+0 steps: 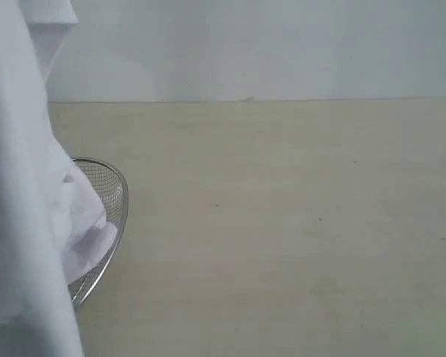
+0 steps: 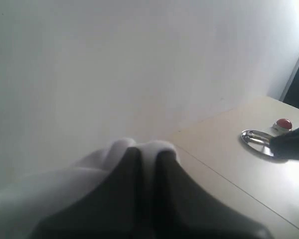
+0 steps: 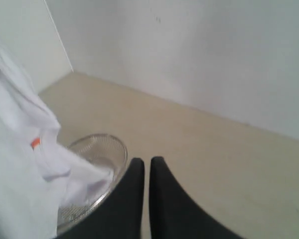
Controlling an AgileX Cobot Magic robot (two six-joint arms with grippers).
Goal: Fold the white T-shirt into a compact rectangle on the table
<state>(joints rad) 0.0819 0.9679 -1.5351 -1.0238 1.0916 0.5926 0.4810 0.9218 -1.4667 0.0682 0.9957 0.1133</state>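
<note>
The white T-shirt (image 1: 18, 193) hangs lifted at the far left of the exterior view, its lower folds resting in a wire-mesh basket (image 1: 113, 186). My left gripper (image 2: 148, 150) is shut on a bunch of the shirt's cloth (image 2: 65, 184), which bulges over both fingertips. In the right wrist view the shirt (image 3: 17, 164) shows a small orange patch. My right gripper (image 3: 147, 162) is shut with nothing between its fingers, held above the table (image 3: 214, 164) beside the basket (image 3: 112, 147). Neither gripper shows in the exterior view.
The pale beige table (image 1: 282, 223) stretches to the right of the basket up to a white back wall. In the left wrist view a shiny metal dish appears far off, with a small red button (image 2: 283, 123) and a dark arm part (image 2: 294, 142) beside it.
</note>
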